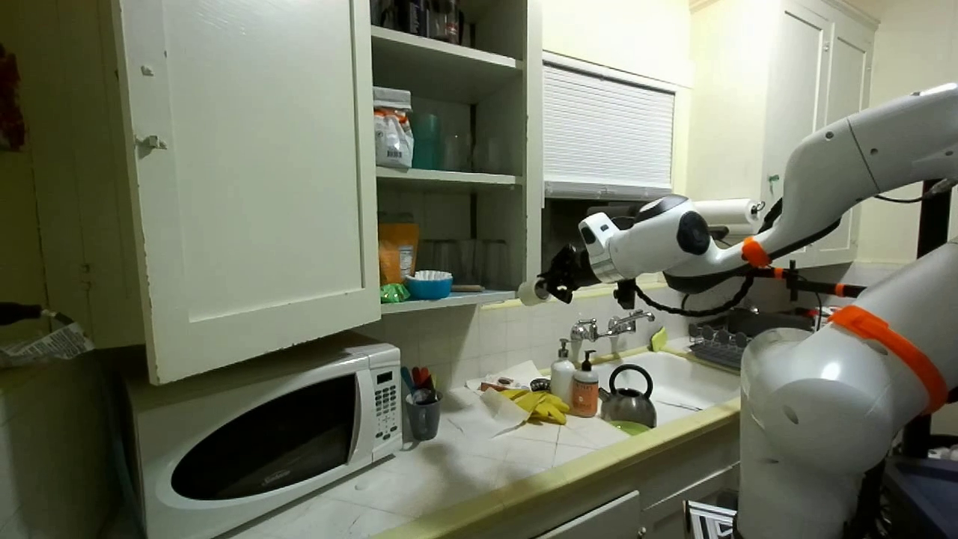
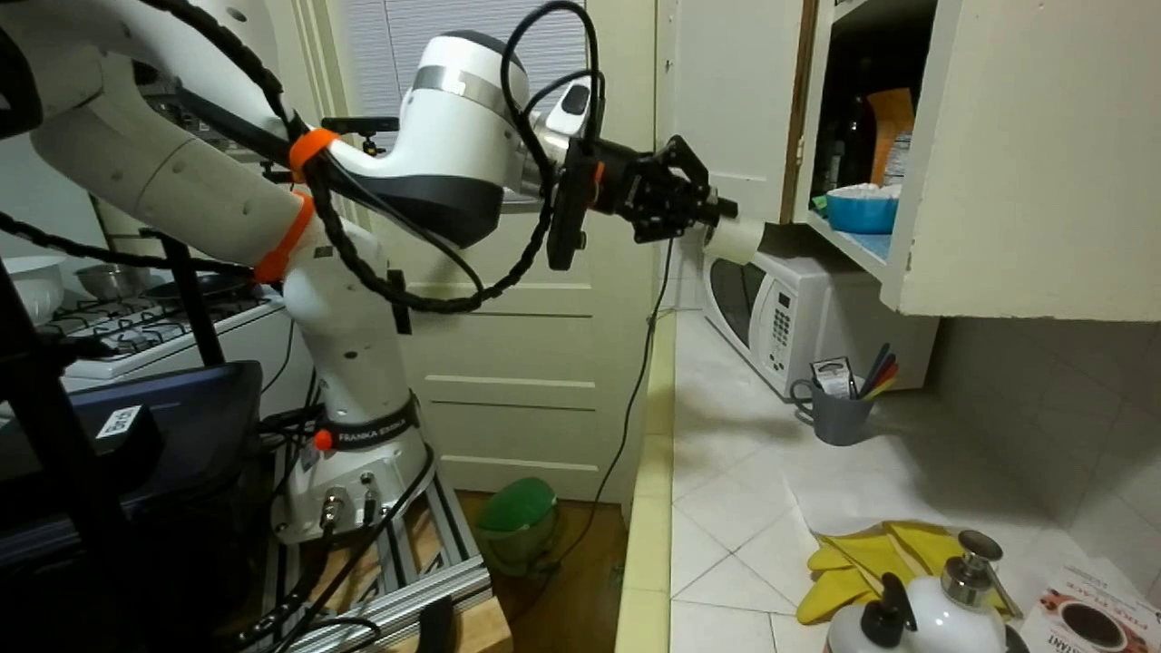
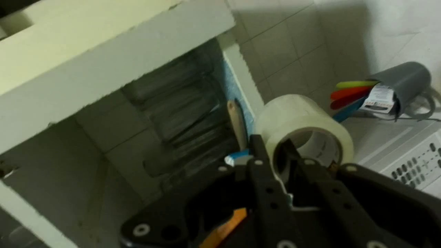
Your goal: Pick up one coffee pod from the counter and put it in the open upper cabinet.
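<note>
A pale roll of tape shows in both exterior views (image 1: 531, 293) (image 2: 736, 240) and in the wrist view (image 3: 293, 110). My gripper (image 1: 550, 283) is shut on its wall, with one finger outside and one inside the hole, as the wrist view (image 3: 272, 143) shows. It holds the roll in the air near the bottom shelf of the open white upper cabinet (image 1: 449, 177), just outside its front. The cabinet also shows in the wrist view (image 3: 113, 79), with its door (image 1: 262, 165) swung open. The counter (image 1: 516, 453) lies below. I can make out no coffee pod.
A blue bowl (image 1: 430, 286), an orange bag (image 1: 398, 251) and clear glasses (image 1: 490, 260) stand on the bottom shelf. A white microwave (image 2: 816, 299), a grey mug (image 2: 836, 415) and yellow gloves (image 2: 857, 567) are on the counter. The cabinet's side frame (image 1: 533, 150) borders the opening.
</note>
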